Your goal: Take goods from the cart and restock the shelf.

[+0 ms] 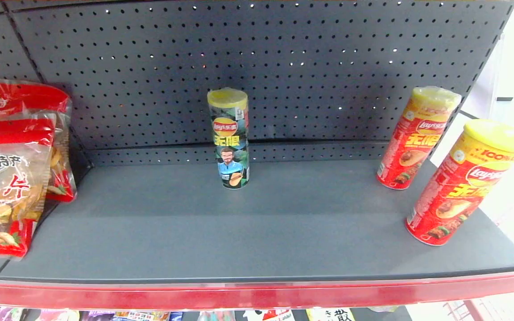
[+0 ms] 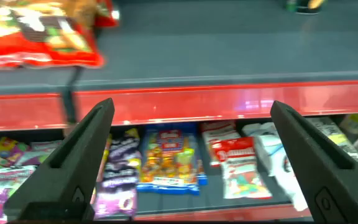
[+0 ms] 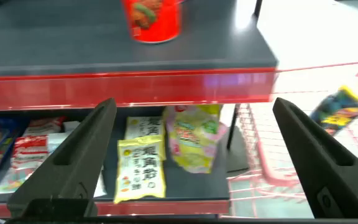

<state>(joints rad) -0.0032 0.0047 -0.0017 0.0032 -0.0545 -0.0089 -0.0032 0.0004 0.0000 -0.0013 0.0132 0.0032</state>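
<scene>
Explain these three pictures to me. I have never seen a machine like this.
This is a wheeled robot with two arms, restocking a shop shelf. The large picture is from its head camera: on the shelf stand a green can at the back, red cans on the robot's right, snack bags on its left. The other two are from wrist cameras. The dark prongs are each arm's claw: left claw and right claw are both open, holding nothing. Beyond them lie packets on a lower shelf, and by the right arm a red wire cart with what looks like another can.
</scene>
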